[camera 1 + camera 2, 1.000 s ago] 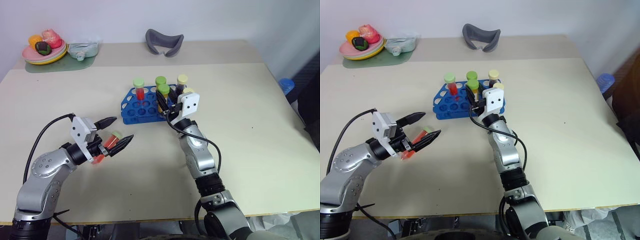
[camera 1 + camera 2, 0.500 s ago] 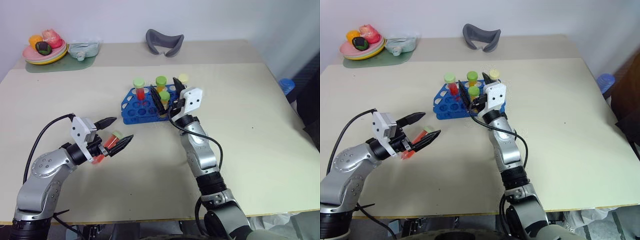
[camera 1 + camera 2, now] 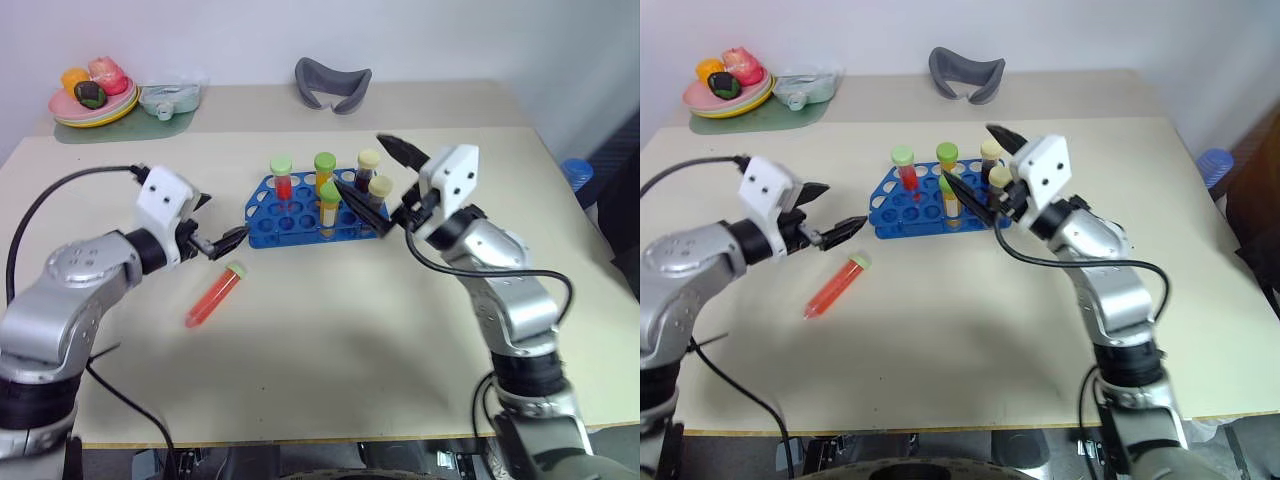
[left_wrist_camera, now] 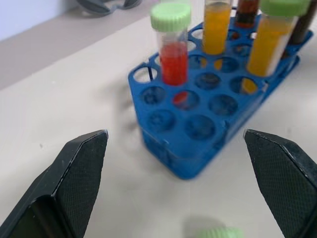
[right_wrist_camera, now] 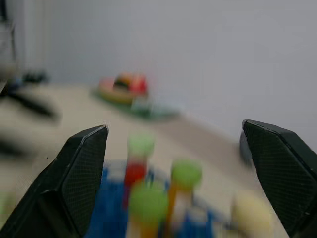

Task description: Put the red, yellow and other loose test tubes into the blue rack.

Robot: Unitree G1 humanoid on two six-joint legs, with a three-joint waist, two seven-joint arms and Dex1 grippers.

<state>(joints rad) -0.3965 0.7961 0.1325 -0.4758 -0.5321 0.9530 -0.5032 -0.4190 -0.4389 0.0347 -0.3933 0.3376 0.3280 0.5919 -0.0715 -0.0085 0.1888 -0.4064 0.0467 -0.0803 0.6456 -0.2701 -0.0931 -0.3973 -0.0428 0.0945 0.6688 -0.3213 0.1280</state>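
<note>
Lying loose on the worktop, a red tube sits at 7 o'clock from the rack; left fingers and right fingers gape empty.

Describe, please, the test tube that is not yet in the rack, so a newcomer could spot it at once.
Start at the blue rack in the middle of the table. On the bare tabletop in front of its left end lies the loose tube. Unlike the upright tubes in the rack, it lies flat, red-filled with a pale green cap.
</note>
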